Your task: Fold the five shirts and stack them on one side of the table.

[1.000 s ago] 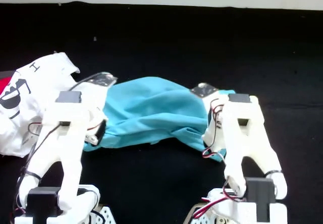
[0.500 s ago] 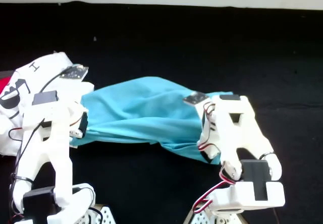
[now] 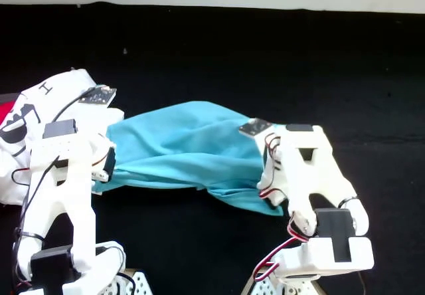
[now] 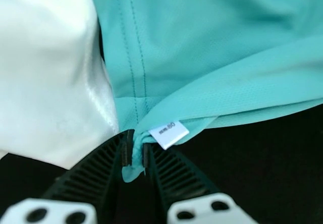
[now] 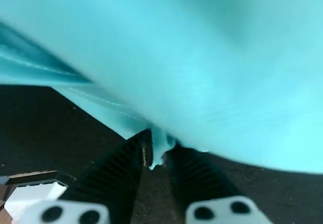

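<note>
One firm pinch: left gripper (image 4: 135,156) clamps one end and right gripper (image 5: 157,156) is closing on another end of the teal shirt (image 3: 186,149). It stretches across the table's (image 3: 279,56) middle, beside a white shirt (image 3: 46,102) at the left edge.

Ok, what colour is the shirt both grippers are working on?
Plain teal; the shirt shows best in the high view.

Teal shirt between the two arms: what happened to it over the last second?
The left tool, shut on the teal shirt, pulled its edge outward toward the white shirt. The right tool moved slightly down and inward, closing on its end of the cloth. The left tool kept its grip, and the white shirt stayed put.
</note>
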{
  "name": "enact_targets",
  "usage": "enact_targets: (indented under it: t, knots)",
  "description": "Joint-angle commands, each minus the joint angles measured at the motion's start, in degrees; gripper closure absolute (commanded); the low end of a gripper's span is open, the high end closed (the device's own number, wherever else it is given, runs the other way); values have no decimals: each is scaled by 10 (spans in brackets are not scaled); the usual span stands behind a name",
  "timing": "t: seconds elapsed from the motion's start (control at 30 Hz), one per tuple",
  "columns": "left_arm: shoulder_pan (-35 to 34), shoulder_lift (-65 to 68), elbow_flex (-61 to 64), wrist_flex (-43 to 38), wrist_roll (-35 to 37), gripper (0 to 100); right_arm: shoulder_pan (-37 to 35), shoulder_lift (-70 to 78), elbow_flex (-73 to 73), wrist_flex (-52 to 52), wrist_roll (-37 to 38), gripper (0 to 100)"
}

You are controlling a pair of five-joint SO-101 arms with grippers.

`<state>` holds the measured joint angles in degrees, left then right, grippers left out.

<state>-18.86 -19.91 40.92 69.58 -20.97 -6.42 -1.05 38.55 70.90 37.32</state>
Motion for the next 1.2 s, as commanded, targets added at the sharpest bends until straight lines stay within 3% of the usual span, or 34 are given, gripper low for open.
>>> enact_targets:
  t: [0.0,0.17,0.27,0.47,0.57,0.8,1.17]
  knots:
    - [-7,-15,-22,-6,-3,990,6,-4,-41,-3,3,994]
    - [-7,-18,-26,-4,-2,990,53,-39,-131,62,2,994]
    - [-7,-18,-78,48,-2,990,95,-103,-197,99,2,994]
    - [11,-18,-342,240,-2,990,170,-237,-293,91,1,993]
    - [29,-18,-470,296,-2,990,182,-278,-318,61,-37,993]
    - [78,-18,-621,312,8,990,190,-327,-373,14,-58,993]
    - [79,-61,-773,313,43,990,252,-334,-591,-17,-58,993]
